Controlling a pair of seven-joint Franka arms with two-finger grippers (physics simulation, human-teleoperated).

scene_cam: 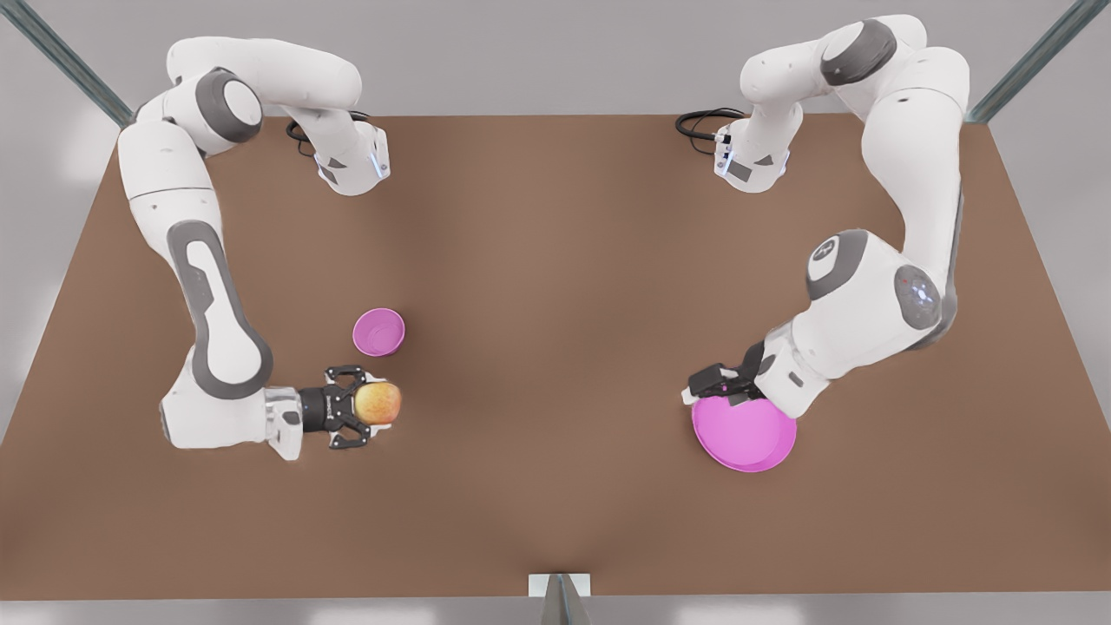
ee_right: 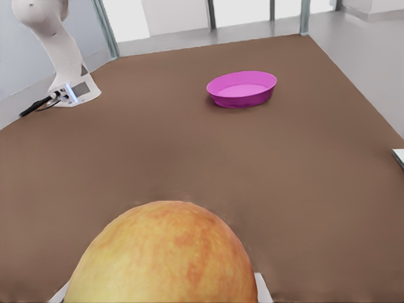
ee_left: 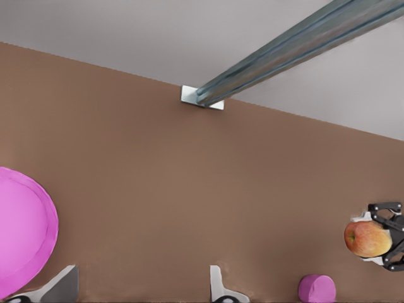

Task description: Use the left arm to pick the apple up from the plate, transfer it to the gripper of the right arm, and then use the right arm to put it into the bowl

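Gripping the small round yellow-orange apple with its reddish blush, the right arm's black linkage claw is hovering just beside the small deep magenta bowl. The left arm's slim black gripper is hanging over the wide magenta plate's rim, its fingers spread and empty, partly hidden behind the wrist.

lab test cell | brown table | metal frame struts
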